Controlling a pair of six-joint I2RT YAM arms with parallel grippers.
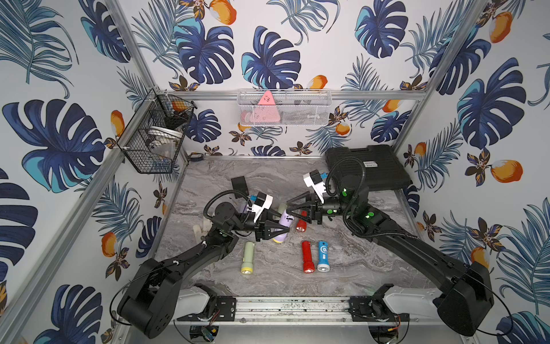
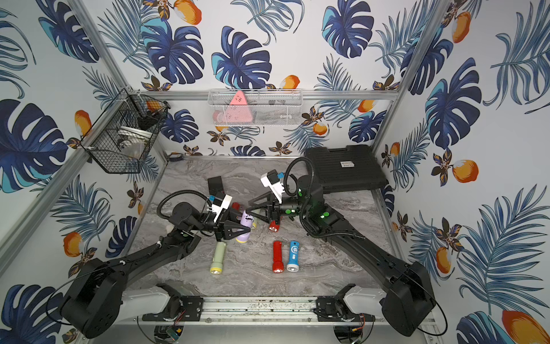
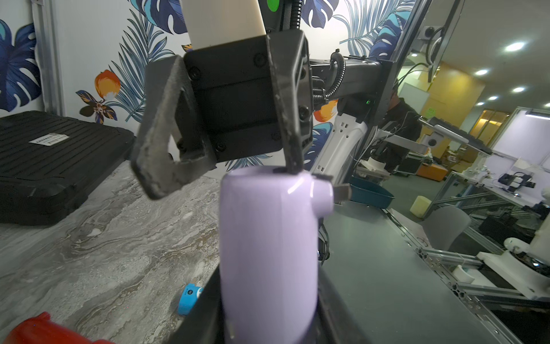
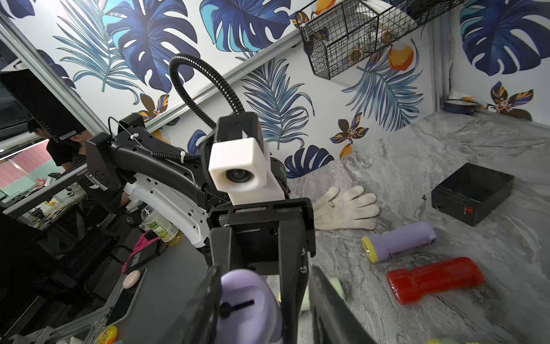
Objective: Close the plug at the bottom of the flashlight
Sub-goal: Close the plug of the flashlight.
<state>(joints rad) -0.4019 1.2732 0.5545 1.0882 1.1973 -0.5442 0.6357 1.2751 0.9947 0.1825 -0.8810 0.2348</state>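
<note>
My left gripper is shut on a lilac flashlight and holds it above the table in both top views. At its free end a lilac plug with a grey prong sticks out sideways. My right gripper faces that end, open. One of its fingertips touches the end face while the other finger stands off to the side. The right wrist view shows the flashlight's end with a black slot, close to one finger.
On the marble table lie a green flashlight, a red one, a blue one and another red one under my right gripper. A black case fills the back right. A small black box and a white glove sit behind.
</note>
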